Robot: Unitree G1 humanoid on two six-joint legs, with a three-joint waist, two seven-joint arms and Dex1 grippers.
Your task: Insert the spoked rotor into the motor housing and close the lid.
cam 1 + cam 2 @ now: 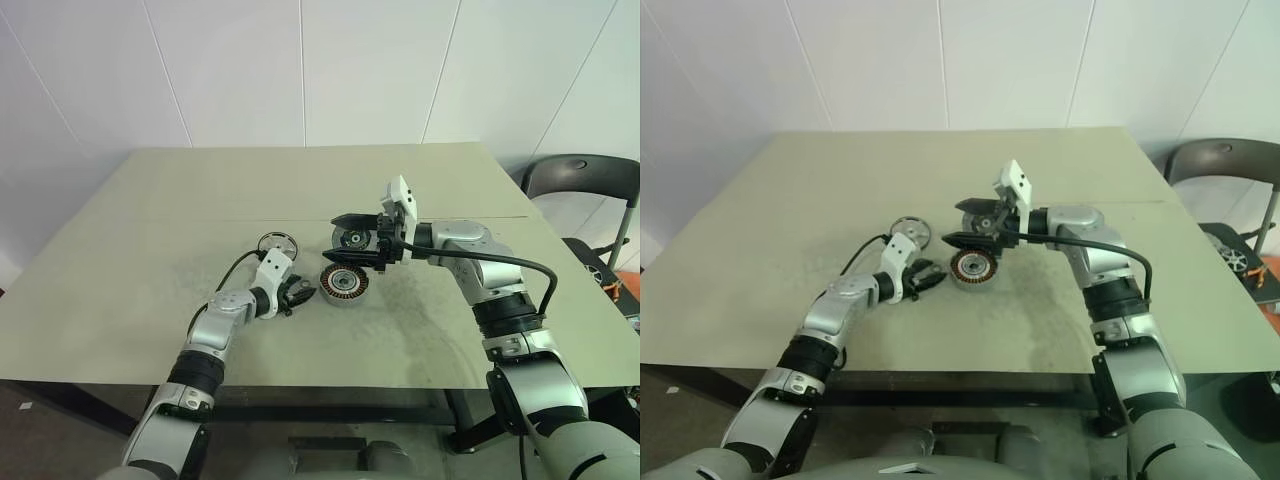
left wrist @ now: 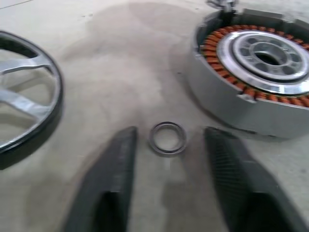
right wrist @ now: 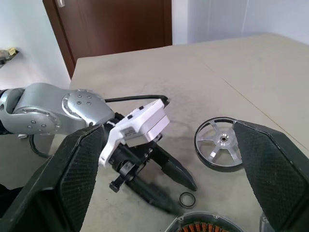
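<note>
Housing point(image 1: 344, 283) sits on the table point(image 1: 120, 300), about mid-width, nearer the front edge than the back. Copper windings face up around the open central hole.

Rotor point(image 1: 276, 243) lies flat just beyond and to the left of it, not touching. Lid point(image 1: 351, 238) lies just behind the housing, under the right arm's fingers.

A small ring point(image 2: 167, 137) lies on the table between housing and rotor, close to the housing wall.

Left gripper point(image 2: 166, 179) is low over the table, fingers apart, one either side of the ring, not touching it. Nothing held.

Right gripper point(image 1: 358, 238) hangs above the housing and lid, pointing across toward the robot's left, fingers spread wide and empty.

Table top is pale olive-grey, scuffed and darker around the parts, with a seam running across behind them. White panelled wall stands behind the back edge. A black chair point(image 1: 580, 185) stands off the right back corner. The right wrist view shows a dark brown door point(image 3: 111, 26) beyond the table.
</note>
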